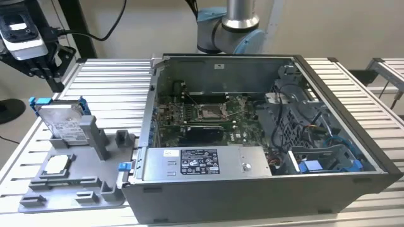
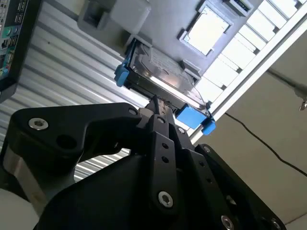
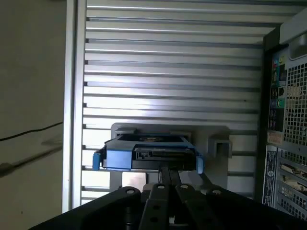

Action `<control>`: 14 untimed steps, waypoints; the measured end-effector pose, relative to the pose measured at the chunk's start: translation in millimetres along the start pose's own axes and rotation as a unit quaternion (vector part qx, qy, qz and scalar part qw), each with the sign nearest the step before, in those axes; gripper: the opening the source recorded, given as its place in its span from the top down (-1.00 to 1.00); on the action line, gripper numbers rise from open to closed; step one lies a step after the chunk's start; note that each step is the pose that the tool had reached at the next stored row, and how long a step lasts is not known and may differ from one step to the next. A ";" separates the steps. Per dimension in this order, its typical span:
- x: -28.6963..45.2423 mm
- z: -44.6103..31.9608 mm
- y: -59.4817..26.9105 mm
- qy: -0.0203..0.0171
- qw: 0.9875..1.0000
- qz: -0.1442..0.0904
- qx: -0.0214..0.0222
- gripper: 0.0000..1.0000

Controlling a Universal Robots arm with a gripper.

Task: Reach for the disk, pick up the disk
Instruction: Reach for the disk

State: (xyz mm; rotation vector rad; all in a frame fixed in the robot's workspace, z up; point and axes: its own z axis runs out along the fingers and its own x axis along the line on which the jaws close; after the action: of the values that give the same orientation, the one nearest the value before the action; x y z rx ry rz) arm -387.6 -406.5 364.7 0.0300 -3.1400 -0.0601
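Note:
The disk (image 1: 63, 124) is a silver-grey drive with a white label in a bright blue bracket. It stands leaning in a grey fixture (image 1: 75, 191) at the exterior view's left. My gripper (image 1: 45, 72) hangs above and behind it, close to it. In both wrist views the black fingers come together at their tips, shut with nothing between them. The tips (image 2: 156, 101) point at the disk's near edge (image 2: 163, 72). In the first wrist view the disk (image 3: 148, 155) sits just beyond the gripper (image 3: 169, 171), its connector end facing me.
An open computer case (image 1: 252, 194) takes up the middle and the exterior view's right, with a grey labelled box (image 1: 202, 163) inside. A small square silver chip (image 1: 57, 164) lies on the fixture. The slatted metal table (image 1: 107, 85) ends just past the fixture.

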 end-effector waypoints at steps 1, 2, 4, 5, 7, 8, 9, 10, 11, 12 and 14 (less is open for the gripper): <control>0.0 0.0 0.0 0.000 1.000 0.000 0.000 1.00; 0.2 -0.1 0.0 0.000 1.000 0.000 0.000 1.00; 2.9 0.0 1.3 -0.001 1.000 0.000 0.000 1.00; 5.8 0.0 2.4 -0.001 1.000 0.000 0.000 1.00; 13.4 0.1 3.4 -0.002 1.000 0.000 0.000 1.00; 17.5 0.2 3.4 -0.002 1.000 0.000 0.000 1.00; 21.9 0.2 3.5 -0.002 1.000 0.000 0.000 1.00; 26.6 0.1 3.6 -0.002 1.000 0.000 0.000 1.00; 31.0 0.2 3.7 -0.002 1.000 0.000 0.000 1.00; 34.8 0.2 3.8 -0.002 1.000 0.000 0.000 1.00; 41.9 0.2 3.6 -0.004 1.000 0.000 0.000 1.00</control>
State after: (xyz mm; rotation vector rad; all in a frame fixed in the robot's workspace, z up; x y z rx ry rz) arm -429.5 -403.7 364.7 0.0303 -3.1471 -0.0601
